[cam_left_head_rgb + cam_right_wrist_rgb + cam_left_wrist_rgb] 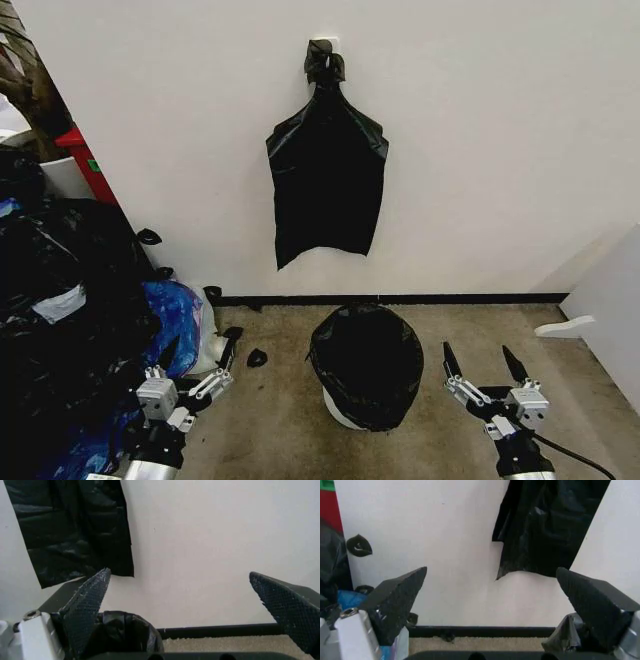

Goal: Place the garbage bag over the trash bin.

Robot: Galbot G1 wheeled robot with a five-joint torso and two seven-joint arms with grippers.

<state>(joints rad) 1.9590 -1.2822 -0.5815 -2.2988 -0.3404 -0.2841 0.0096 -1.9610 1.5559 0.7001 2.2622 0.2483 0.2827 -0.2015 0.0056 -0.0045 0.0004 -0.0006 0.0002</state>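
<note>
Beige carpet below a white wall: the garbage bag (366, 362) already lines the trash bin (337, 411), film draped over its rim. Flanking the bin, left gripper (222, 358) and right gripper (484, 364) hang spread, holding nothing. Looks practically finished.

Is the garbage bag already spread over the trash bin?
Yes. The garbage bag lines the trash bin, draped over its rim; the bin's white side shows only at the bottom.

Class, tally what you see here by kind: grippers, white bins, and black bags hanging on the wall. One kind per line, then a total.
Grippers: 2, left gripper and right gripper
White bins: 1, trash bin
Hanging black bags: 1, bag on the wall
Total: 4
</note>
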